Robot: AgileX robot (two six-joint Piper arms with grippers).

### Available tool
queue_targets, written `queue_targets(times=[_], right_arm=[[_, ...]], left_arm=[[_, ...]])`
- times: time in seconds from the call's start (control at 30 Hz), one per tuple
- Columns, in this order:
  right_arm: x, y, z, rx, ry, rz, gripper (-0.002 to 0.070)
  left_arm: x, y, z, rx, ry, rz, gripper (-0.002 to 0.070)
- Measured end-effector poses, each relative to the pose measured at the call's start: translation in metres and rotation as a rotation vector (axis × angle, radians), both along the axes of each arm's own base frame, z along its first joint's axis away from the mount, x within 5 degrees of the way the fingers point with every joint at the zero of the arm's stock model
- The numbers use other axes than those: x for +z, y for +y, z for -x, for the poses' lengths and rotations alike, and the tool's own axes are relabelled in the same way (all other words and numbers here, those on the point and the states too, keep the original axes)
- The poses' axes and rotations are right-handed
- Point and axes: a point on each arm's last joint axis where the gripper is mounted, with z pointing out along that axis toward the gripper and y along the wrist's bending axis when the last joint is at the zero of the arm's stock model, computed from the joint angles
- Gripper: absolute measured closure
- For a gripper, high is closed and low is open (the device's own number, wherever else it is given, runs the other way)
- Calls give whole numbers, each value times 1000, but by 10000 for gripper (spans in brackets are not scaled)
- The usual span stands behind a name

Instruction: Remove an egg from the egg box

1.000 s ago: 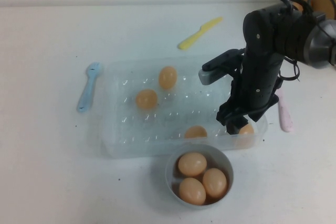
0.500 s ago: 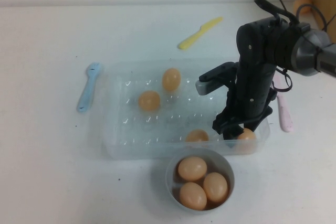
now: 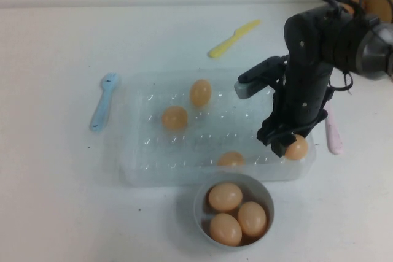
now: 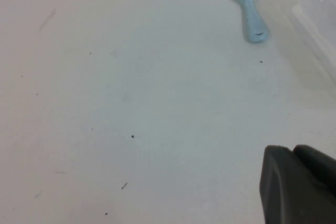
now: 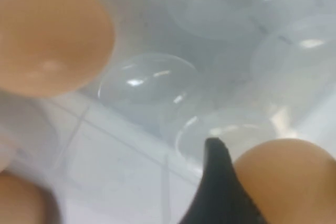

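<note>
The clear egg box (image 3: 147,151) lies mid-table with three tan eggs in its cups (image 3: 200,92), (image 3: 174,117), (image 3: 231,159). My right gripper (image 3: 288,145) hangs over the box's right front corner, shut on a fourth egg (image 3: 297,148) held just above the rim. In the right wrist view this egg (image 5: 289,182) sits against a black finger (image 5: 218,187), above empty cups (image 5: 157,93), with another egg (image 5: 52,35) nearby. My left gripper (image 4: 293,153) is out of the high view, shut and empty over bare table left of the box.
A small grey-white bowl (image 3: 199,204) with three eggs stands just in front of the box. A blue spoon (image 3: 103,100) lies left of the box and also shows in the left wrist view (image 4: 251,19). A yellow knife (image 3: 233,38) lies behind and a pink tool (image 3: 332,130) to the right.
My right gripper dipped into the right front corner cup, closed on the egg there, and has risen slightly with it. The box shifted a little. The left arm has not moved.
</note>
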Motion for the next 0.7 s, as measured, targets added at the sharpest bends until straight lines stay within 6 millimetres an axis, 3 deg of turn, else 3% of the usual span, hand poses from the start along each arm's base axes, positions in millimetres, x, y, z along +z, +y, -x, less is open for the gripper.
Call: queue_targets(times=[0.27,0.4,0.53,0.7], right_arm=[[83,-7,30,-28,-133,-166,281],[115,9,59,40,-172,-251,281],[117,46,89,192,-154,-269,281],[86,84,105,307,-89,-202,281]], left_arm=[[0,0,0,0,0,0,678],[0,0,0,0,0,0,678],[0,0,0,0,0,0,678],[0,0,0,0,0,0,678]])
